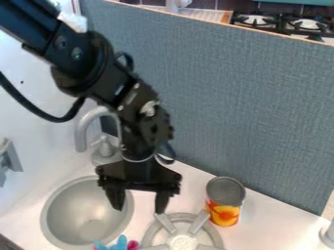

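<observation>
The end effector [139,209] hangs over the counter [271,229], pointing down, with its two fingers spread wide apart and nothing held between them. In the view, one fingertip overlaps the right part of the sink [65,215], and the other is just above a prong of the burner [180,241]; how high they hang above either I cannot tell. The sink is round and grey, at the lower left. The burner, at the bottom edge, is a round grey ring with raised prongs around a pale middle.

The can [225,200] stands upright just beside the burner, on its right, with its dull grey end up. Its label is red, orange and yellow (rather like a big flower, from here). It is the nearest loose thing to the right-hand finger in the view.

At the bottom edge, between sink and burner, a bit of something blue and pink [120,244] pokes in. The grey faucet [81,132] rises behind the sink, partly behind the arm [98,73]. A blue-grey panel [248,102] stands along the back of the counter, and beyond it, at the upper right, is a stove [281,22] with black grates.
</observation>
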### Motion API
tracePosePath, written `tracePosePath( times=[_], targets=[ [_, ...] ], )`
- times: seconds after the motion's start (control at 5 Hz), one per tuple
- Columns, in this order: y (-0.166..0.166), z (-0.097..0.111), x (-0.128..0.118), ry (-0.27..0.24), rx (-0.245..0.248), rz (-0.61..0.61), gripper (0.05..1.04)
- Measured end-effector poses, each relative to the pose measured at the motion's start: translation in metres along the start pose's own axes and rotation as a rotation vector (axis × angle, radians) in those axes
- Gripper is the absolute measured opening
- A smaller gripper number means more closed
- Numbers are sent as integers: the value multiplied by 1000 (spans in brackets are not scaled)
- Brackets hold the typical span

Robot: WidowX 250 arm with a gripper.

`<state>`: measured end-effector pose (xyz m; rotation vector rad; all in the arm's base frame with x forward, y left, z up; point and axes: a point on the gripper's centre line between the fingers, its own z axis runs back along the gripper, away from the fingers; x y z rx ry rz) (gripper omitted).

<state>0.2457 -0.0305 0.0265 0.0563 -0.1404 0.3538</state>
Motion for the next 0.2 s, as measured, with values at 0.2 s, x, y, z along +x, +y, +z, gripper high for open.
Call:
tracePosePath(
  times=[0.2],
  targets=[
    [-19,4,-13,41,-38,-101,1001]
  ],
)
